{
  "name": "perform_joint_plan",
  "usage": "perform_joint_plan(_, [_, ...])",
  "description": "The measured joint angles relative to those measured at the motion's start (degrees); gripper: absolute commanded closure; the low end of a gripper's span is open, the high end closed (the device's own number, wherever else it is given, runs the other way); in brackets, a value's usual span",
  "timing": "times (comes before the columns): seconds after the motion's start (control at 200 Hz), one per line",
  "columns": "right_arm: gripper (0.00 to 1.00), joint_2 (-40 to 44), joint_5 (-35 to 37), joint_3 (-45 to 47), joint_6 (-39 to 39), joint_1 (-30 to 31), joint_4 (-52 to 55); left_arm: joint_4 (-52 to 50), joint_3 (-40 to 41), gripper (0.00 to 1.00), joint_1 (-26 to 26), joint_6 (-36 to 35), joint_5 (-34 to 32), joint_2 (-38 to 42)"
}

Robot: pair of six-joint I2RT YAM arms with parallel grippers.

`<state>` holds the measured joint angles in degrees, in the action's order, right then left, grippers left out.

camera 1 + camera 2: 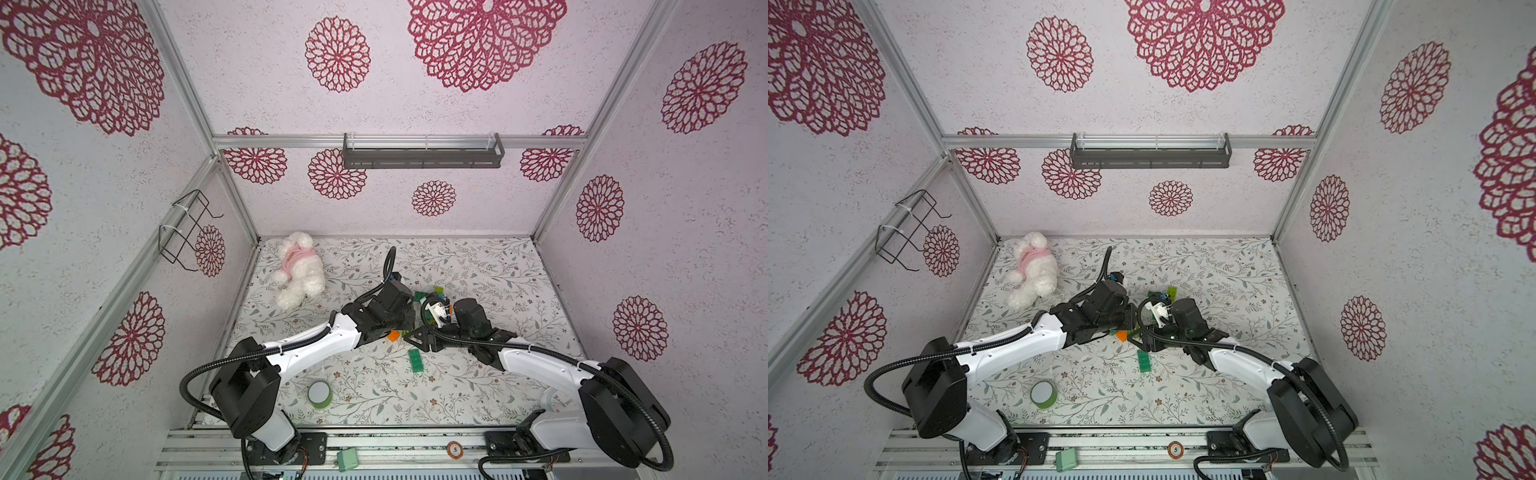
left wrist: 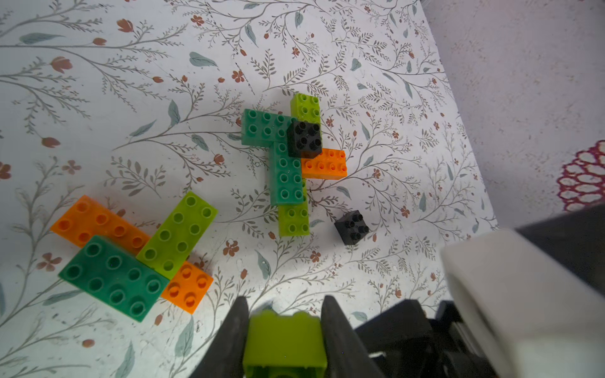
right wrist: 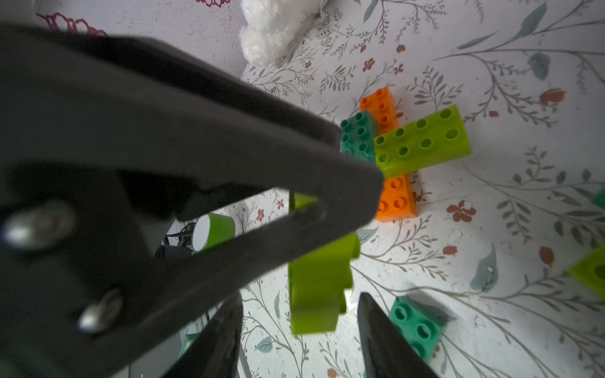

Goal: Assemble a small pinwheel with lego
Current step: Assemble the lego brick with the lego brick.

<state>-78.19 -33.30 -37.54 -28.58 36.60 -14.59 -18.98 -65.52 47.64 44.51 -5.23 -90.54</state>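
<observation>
My left gripper [image 2: 284, 302] is shut on a lime green lego brick [image 2: 284, 342], held above the table. In the right wrist view that same brick [image 3: 319, 281] hangs from the left gripper's black fingers [image 3: 229, 157]. My right gripper [image 3: 299, 301] is open, with a finger on each side of the brick's end and clear of it. A cross of dark green, lime and orange bricks topped by a black brick [image 2: 303, 139] lies on the table. A loose black brick [image 2: 352, 227] sits beside it. Another pile of orange, dark green and lime bricks [image 2: 131, 255] lies apart.
A single dark green brick [image 1: 414, 358] lies just in front of the grippers. A green tape roll [image 1: 320, 394] stands nearer the front left. A white plush toy [image 1: 299, 270] lies at the back left. A mint-green box [image 1: 347, 459] rests on the front rail.
</observation>
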Motion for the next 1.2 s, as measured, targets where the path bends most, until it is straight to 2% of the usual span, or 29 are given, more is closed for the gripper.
perform_joint_plan(0.305, [0.87, -2.1, 1.5, -1.7, 2.3, 1.2, -1.1, 1.0, 1.8, 0.72, -1.4, 3.0, 3.7, 3.0])
perform_joint_plan(0.375, [0.94, -2.0, 2.1, -1.8, 3.7, 1.4, -0.7, 0.8, 1.9, 0.68, -2.1, 3.2, 5.7, 3.2])
perform_joint_plan(0.405, [0.96, -1.9, 2.3, -2.0, 4.3, 1.5, -0.1, 0.7, 1.9, 0.63, -2.5, 3.3, 6.6, 3.3])
perform_joint_plan(0.545, [0.96, -0.5, 6.0, -3.2, 9.8, 1.9, 4.2, 0.1, 2.4, 0.36, -5.5, 3.2, 12.7, 5.3])
perform_joint_plan(0.646, [0.94, 0.3, 10.0, -4.0, 14.3, 1.9, 7.3, -3.0, 2.1, 0.26, -9.0, 1.1, 17.6, 8.6])
perform_joint_plan(0.861, [0.93, 4.7, 16.4, -1.4, 25.4, 2.3, 6.2, -17.7, -7.1, 0.20, -14.9, -8.2, 27.1, 10.1])
perform_joint_plan(0.991, [0.92, 8.8, 17.1, 3.7, 33.8, 3.8, 2.5, -26.2, -12.8, 0.15, -15.0, -14.4, 30.8, 8.2])
perform_joint_plan(1.201, [0.92, 8.8, 17.2, 4.2, 48.9, 7.8, 2.4, -37.4, -18.8, 0.17, -13.4, -24.4, 35.0, 1.2])
